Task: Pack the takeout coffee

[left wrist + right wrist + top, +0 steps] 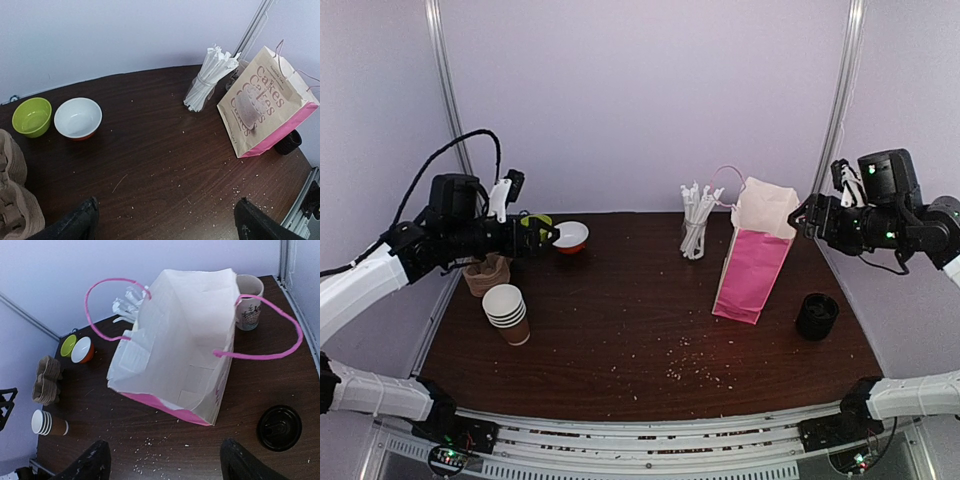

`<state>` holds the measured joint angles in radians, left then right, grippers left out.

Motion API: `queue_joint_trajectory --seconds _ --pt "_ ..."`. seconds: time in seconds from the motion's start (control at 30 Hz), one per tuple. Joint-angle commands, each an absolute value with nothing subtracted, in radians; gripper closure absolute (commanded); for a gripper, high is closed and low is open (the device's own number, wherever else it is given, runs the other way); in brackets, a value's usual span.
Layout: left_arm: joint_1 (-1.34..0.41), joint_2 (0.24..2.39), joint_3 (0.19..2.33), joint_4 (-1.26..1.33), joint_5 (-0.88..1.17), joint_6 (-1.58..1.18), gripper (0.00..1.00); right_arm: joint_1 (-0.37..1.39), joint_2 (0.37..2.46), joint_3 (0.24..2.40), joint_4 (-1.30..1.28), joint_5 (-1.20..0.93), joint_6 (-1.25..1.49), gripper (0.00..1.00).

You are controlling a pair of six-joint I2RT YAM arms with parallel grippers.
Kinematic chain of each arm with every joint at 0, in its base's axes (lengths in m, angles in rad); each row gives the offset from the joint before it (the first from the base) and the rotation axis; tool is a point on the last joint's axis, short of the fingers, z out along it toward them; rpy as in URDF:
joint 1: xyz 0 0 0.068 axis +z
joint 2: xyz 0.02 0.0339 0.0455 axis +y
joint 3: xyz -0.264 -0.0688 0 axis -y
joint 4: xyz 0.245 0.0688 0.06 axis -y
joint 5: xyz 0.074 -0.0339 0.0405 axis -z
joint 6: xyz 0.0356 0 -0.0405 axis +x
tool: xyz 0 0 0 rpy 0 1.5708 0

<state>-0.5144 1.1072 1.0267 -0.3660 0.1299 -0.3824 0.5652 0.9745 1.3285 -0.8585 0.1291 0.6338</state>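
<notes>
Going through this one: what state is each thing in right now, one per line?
Paper bag: upright, mouth open, nothing visible inside.
Cup stack: upright, lidless.
Lid stack: standing beside the bag.
White bowl: upright, empty.
Green bowl: upright, empty.
Left gripper: open.
Right gripper: open.

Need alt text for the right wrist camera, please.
An open paper bag with pink handles stands on a dark table, seen from above, nothing visible inside. Black lids sit at the picture's lower right, stacked cups at lower left; the right claw is open.
</notes>
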Motion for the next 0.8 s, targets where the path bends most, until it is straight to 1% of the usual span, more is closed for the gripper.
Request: queue_joint_trajectory --seconds 0.0,0.13,0.23,0.37,0.5,0.6,0.77 --pt "-0.517 1.073 1.079 -0.569 -0.012 -0.474 0.03 0.695 0.967 1.328 -0.815 0.13 0.664 0.24" --pt "-0.518 1.05 1.135 -0.775 -0.129 -0.543 0.04 0.877 1.032 1.385 -0.77 0.182 0.666 0.24" --pt "-0.517 0.995 1.137 -0.869 -0.165 -0.61 0.07 0.998 1.115 1.417 -0.717 0.215 0.644 0.24" --pt "-0.517 0.935 1.079 -0.944 -0.178 -0.725 0.14 1.07 1.23 1.393 -0.565 0.174 0.621 0.24" --pt "-0.512 0.877 1.003 -0.969 -0.178 -0.821 0.27 1.079 1.324 1.332 -0.346 0.124 0.632 0.27" --pt "-0.484 0.859 0.989 -0.993 -0.189 -0.852 0.43 1.079 1.399 1.315 -0.241 0.08 0.655 0.3" --pt "-0.41 0.865 0.96 -1.002 -0.181 -0.835 0.57 1.079 1.499 1.317 -0.166 0.019 0.674 0.32"
